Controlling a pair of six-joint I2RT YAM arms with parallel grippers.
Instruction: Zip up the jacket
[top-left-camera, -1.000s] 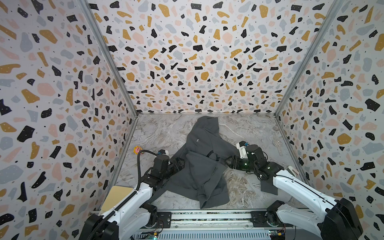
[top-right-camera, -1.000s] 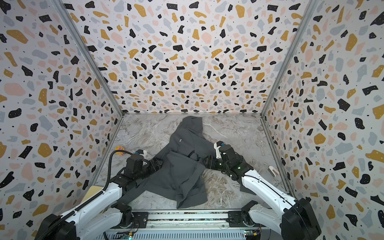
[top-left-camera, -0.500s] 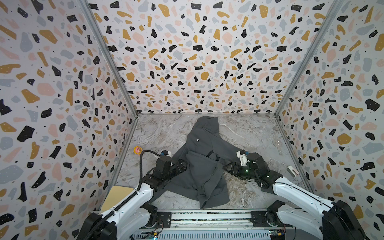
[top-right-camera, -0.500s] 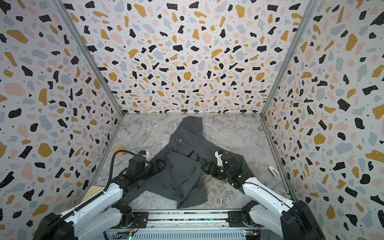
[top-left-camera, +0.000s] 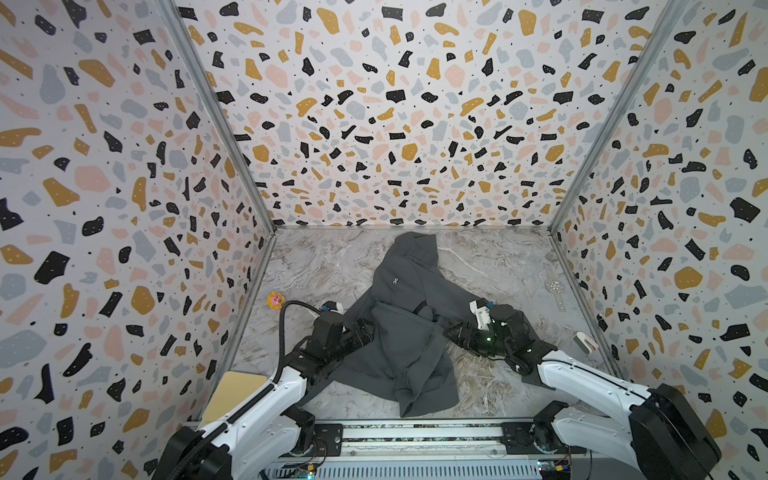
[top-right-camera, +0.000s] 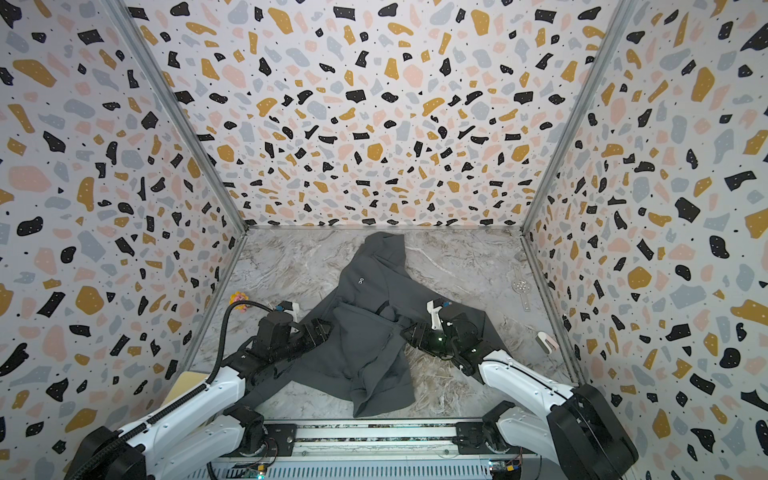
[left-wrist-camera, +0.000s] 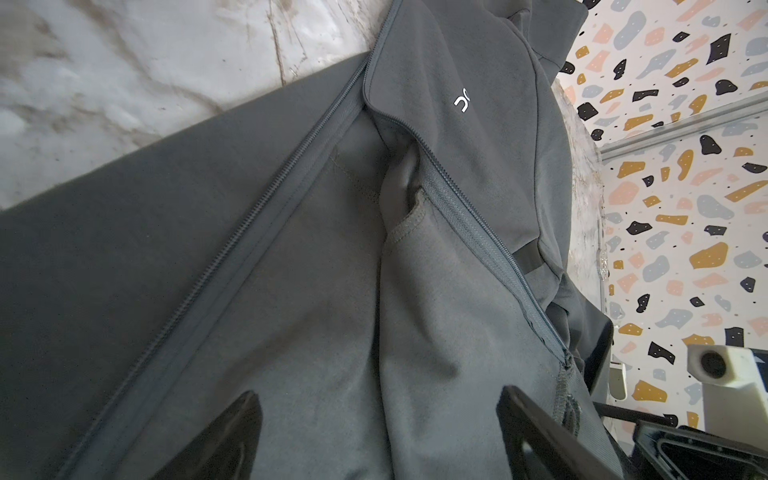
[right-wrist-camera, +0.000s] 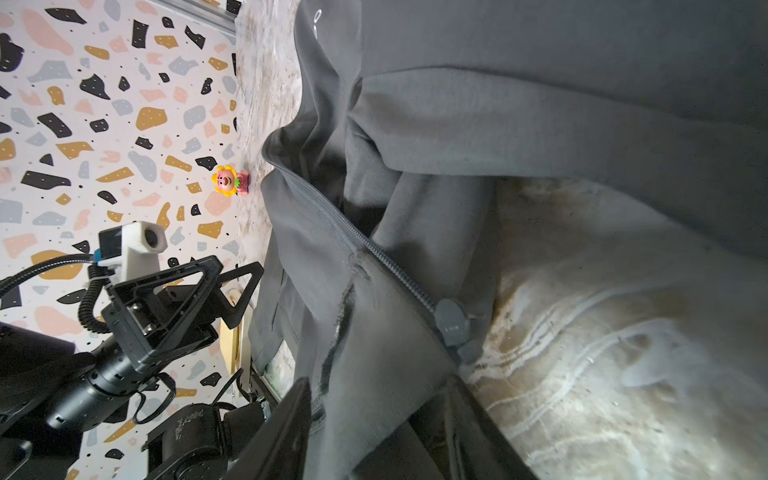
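The dark grey jacket (top-left-camera: 411, 332) (top-right-camera: 365, 336) lies crumpled and unzipped on the marble floor, its white logo (left-wrist-camera: 461, 99) towards the back. My left gripper (top-left-camera: 366, 332) (left-wrist-camera: 378, 399) hovers open over the jacket's inner lining, between the two zipper rows (left-wrist-camera: 249, 232). My right gripper (top-left-camera: 454, 333) (right-wrist-camera: 378, 386) is at the jacket's right front edge. Its jaws stand apart with the hem fabric between them, just below the zipper slider (right-wrist-camera: 451, 318). Whether the pads press the cloth does not show.
A small flower toy (top-left-camera: 275, 300) (right-wrist-camera: 226, 179) sits by the left wall. A clear plastic tool (top-left-camera: 555, 286) and a white object (top-left-camera: 584, 341) lie along the right wall. A tan pad (top-left-camera: 237, 390) is at the front left. Patterned walls close in three sides.
My right gripper has moved down onto the jacket's front edge, and its jaws have narrowed around the hem. The left gripper has barely shifted.
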